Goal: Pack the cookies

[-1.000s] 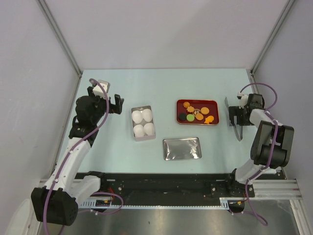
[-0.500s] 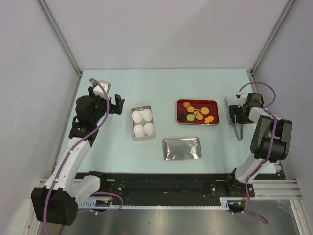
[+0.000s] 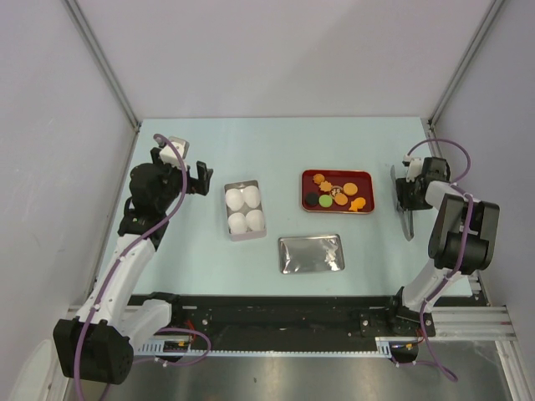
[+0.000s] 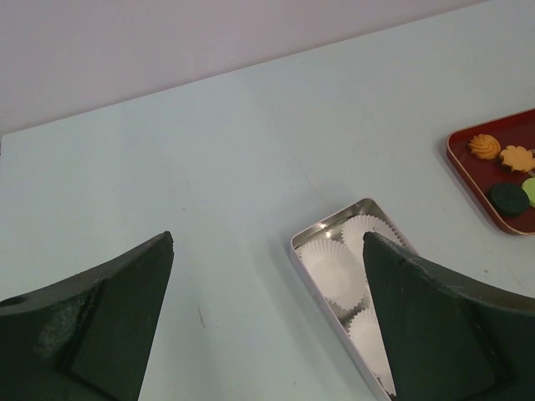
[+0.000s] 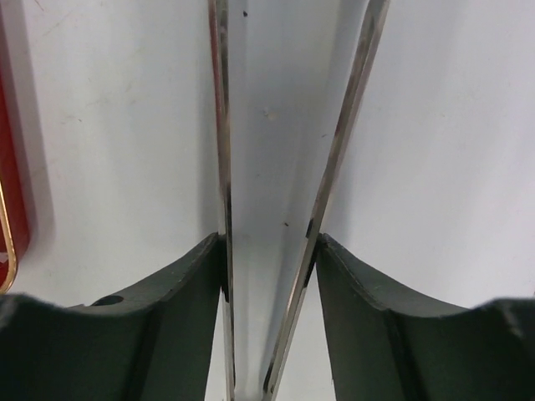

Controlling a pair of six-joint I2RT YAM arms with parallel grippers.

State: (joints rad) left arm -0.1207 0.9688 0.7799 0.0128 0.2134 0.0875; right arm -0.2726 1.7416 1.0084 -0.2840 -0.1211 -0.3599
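From above, the cookies point(image 3: 336, 193) are seen in a red tray point(image 3: 368, 179) on the surface point(image 3: 251, 150), near the right gripper point(image 3: 405, 197) and well apart from the left gripper point(image 3: 201, 179).

In the left wrist view, the left gripper point(image 4: 267, 251) is spread wide, with the cookies point(image 4: 501, 167) off to its right.

In the right wrist view, both arms of metal tongs point(image 5: 221, 125) are squeezed by the right gripper point(image 5: 269, 251), beside the red tray point(image 5: 7, 209).

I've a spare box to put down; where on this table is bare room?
Bare: the far strip behind the tin and the red tray, and the near patch left of the silver lid. Crowded: the middle, around tin, tray and lid. The right gripper grips tongs by the right edge.
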